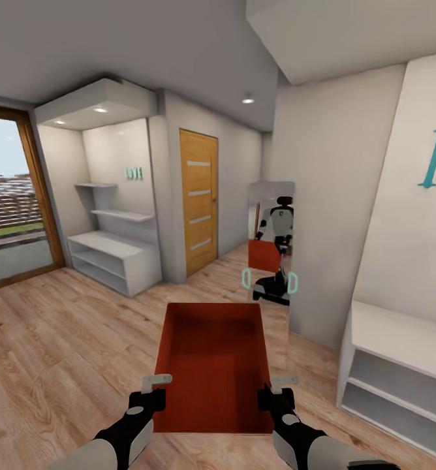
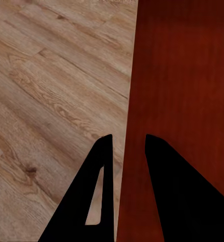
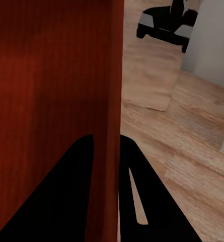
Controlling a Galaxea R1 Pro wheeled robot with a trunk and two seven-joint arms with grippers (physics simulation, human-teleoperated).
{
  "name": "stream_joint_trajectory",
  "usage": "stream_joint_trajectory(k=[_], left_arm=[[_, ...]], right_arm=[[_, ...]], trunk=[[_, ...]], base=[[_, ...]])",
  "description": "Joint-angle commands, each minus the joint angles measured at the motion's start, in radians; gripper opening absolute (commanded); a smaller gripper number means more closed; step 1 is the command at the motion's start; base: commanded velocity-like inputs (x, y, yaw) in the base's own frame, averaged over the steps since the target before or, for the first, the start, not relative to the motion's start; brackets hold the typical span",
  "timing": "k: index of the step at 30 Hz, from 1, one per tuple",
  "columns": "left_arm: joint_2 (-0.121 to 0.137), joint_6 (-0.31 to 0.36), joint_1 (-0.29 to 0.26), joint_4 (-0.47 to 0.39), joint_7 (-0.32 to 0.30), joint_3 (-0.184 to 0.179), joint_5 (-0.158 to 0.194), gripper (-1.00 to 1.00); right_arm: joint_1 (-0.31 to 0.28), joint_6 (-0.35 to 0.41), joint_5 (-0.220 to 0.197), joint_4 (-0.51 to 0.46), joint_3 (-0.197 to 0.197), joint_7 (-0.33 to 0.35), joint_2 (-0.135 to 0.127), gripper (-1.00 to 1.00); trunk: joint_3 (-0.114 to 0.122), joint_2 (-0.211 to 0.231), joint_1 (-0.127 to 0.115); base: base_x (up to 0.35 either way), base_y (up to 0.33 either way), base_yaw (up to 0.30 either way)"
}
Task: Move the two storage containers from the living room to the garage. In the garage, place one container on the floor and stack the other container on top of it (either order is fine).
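Both tools gripping storage container (image 1: 213, 365), empty

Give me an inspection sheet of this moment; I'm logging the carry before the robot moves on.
Surface: light wood-plank floor.
Job's things: one orange-red rectangular lidless bin, held off the floor between both arms.
Clutter: nothing seen.
Grippers: left gripper pinches the bin's left wall; right gripper pinches its right wall.
Cables: nothing seen.
Surroundings: wooden door, white shelving unit, tall wall mirror reflecting the robot, glazed door.
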Motion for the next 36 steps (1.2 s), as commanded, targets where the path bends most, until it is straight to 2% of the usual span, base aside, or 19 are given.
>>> stream_joint_trajectory(k=[1, 21, 36], left_arm=[[0.000, -0.005, -0.001, 0.003, 0.019, 0.012, 0.004, -1.00], [0.001, -0.005, -0.001, 0.003, 0.019, 0.012, 0.004, -1.00], [0.001, -0.005, -0.001, 0.003, 0.019, 0.012, 0.004, -1.00]], right_arm=[[-0.002, -0.002, 0.014, -0.002, -0.028, -0.008, 0.000, -1.00], [-0.002, -0.004, 0.012, -0.004, -0.029, -0.008, -0.005, -1.00], [-0.002, -0.004, 0.012, -0.004, -0.029, -0.008, -0.004, -1.00]], trunk=[[-0.002, -0.001, 0.001], [-0.002, -0.001, 0.001], [-0.002, -0.001, 0.001]], base=[[0.322, 0.000, 0.000], [0.322, 0.000, 0.003], [0.322, 0.000, 0.275]])
